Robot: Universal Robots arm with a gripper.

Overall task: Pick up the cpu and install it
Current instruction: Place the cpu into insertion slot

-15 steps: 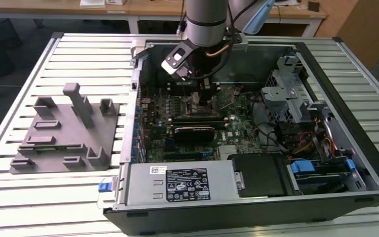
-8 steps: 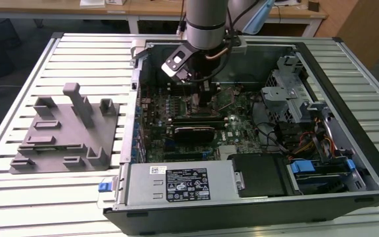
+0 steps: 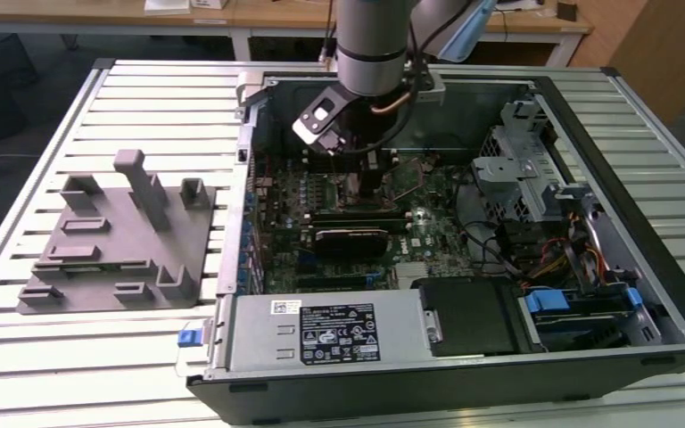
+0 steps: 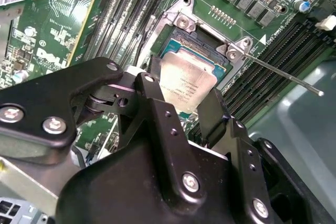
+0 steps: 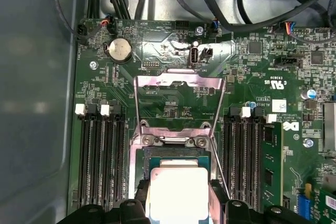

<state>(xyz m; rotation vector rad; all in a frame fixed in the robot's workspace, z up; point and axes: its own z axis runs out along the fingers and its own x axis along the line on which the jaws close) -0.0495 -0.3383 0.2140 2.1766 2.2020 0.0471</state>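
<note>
The cpu (image 4: 188, 83), a small square chip with a pale silver top, sits between my two black fingers (image 4: 212, 109), which press on two opposite edges. It hangs level and just over, or resting in, the open socket (image 4: 181, 45) on the green motherboard. In the first wrist view the cpu (image 5: 178, 192) glares white below the raised metal load plate (image 5: 178, 98). My gripper (image 4: 181, 92) is shut on it. In the exterior view the gripper (image 3: 367, 183) reaches down into the open computer case (image 3: 628, 267) near its middle.
The socket lever (image 4: 283, 74) sticks out to one side. Memory slots (image 5: 100, 156) flank the socket. A grey plastic holder (image 3: 117, 236) with upright posts stands on the slatted table at the exterior view's left. The power supply (image 3: 331, 332) and drive cage (image 3: 521, 169) crowd the case.
</note>
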